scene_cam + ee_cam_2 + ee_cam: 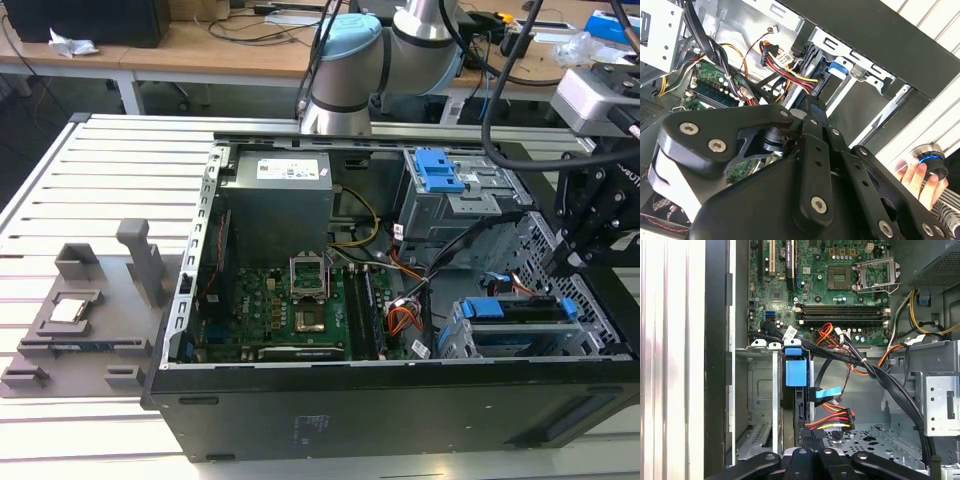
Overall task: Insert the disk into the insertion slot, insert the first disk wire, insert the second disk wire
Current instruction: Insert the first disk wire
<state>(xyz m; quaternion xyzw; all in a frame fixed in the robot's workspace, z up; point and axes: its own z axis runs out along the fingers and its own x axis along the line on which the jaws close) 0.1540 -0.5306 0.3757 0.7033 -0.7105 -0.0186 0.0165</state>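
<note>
Seating of the disk: the disk (525,310) is seen lodged in the insertion slot (455,342), toward the exterior view's right of the case (300,420); this step is judged done.
Wires: a red, yellow and black power lead (832,421) and a blue flat cable (827,392) are found beside the disk; whether either is plugged home cannot be told.
Gripper: the gripper (812,439) is held over the disk, jaws drawn together; nothing gripped can be made out.
Axis: the disk appears set on edge, its long axis running between the exterior view's left and right, its blue end tab (794,372) toward the motherboard (840,295).
</note>
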